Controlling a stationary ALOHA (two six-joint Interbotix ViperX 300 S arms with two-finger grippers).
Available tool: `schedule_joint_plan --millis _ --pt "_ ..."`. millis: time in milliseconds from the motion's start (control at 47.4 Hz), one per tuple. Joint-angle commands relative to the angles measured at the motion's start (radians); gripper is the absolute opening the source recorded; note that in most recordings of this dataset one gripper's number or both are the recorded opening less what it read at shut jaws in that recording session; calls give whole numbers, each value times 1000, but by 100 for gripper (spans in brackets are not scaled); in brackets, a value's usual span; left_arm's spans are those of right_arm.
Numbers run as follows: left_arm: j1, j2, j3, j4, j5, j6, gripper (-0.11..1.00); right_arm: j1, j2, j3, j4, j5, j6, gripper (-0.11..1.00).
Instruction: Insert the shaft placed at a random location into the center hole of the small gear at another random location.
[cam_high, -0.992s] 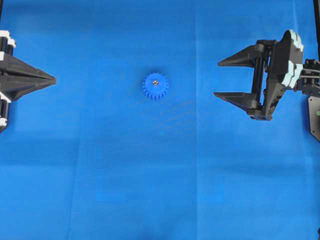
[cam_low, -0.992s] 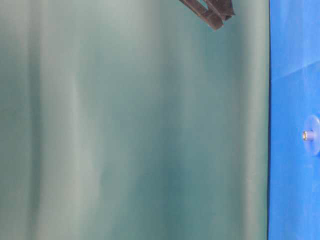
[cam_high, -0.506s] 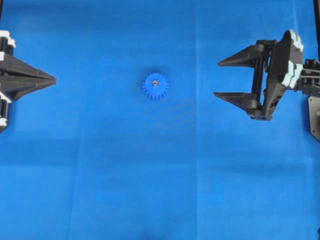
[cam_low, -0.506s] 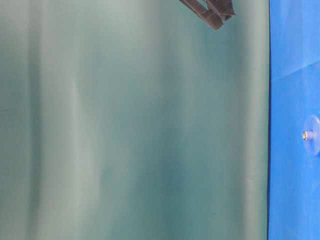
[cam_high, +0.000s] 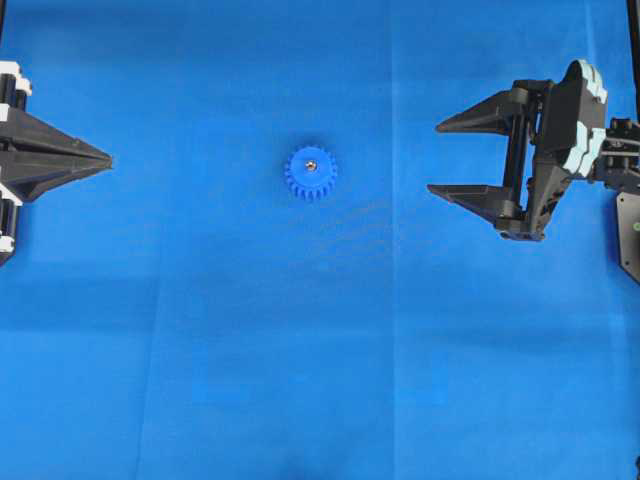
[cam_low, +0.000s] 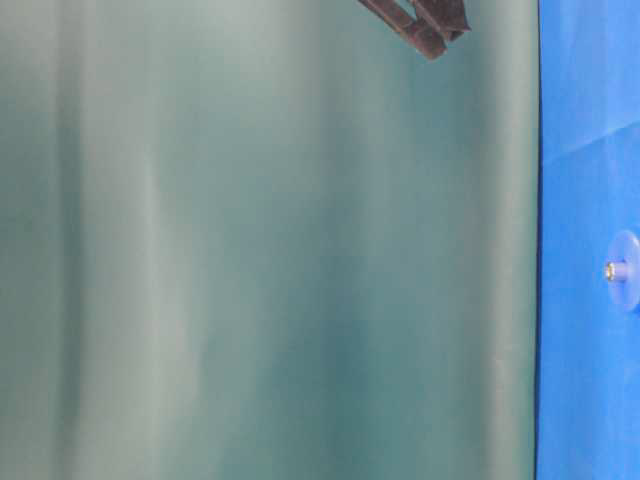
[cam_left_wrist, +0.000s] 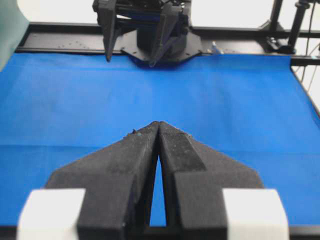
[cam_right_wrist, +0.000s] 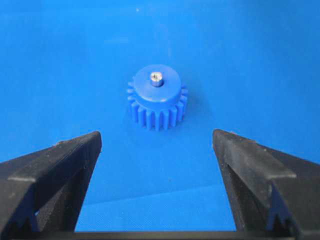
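The small gear (cam_high: 311, 172) lies flat on the blue mat, bright blue with short teeth. The shaft (cam_high: 311, 164) stands upright in its center hole, its shiny tip poking above the hub; the hole itself is filled and hidden. In the right wrist view the small gear (cam_right_wrist: 157, 103) with the shaft (cam_right_wrist: 156, 78) sits ahead of my right gripper (cam_right_wrist: 157, 140), whose jaws stand wide apart and empty. The right gripper (cam_high: 435, 158) hangs well to the right of the gear. The left gripper (cam_high: 108, 158) rests at the far left, tips pressed together, holding nothing; the left gripper (cam_left_wrist: 158, 123) shows the same.
A blue mat (cam_high: 320, 350) covers the whole table. The table-level view is turned sideways: a green backdrop (cam_low: 270, 240) fills most of it, with the gear (cam_low: 624, 270) at the right edge. The right arm's base (cam_left_wrist: 150, 35) stands at the mat's far edge.
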Motion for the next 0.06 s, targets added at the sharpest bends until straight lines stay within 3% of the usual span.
schedule_joint_plan --millis 0,42 --pt "3 5 -9 2 -5 -2 0 3 -3 -17 -2 -3 0 80" --pt "2 5 -9 0 -5 -2 0 3 -3 -17 -3 -3 0 80"
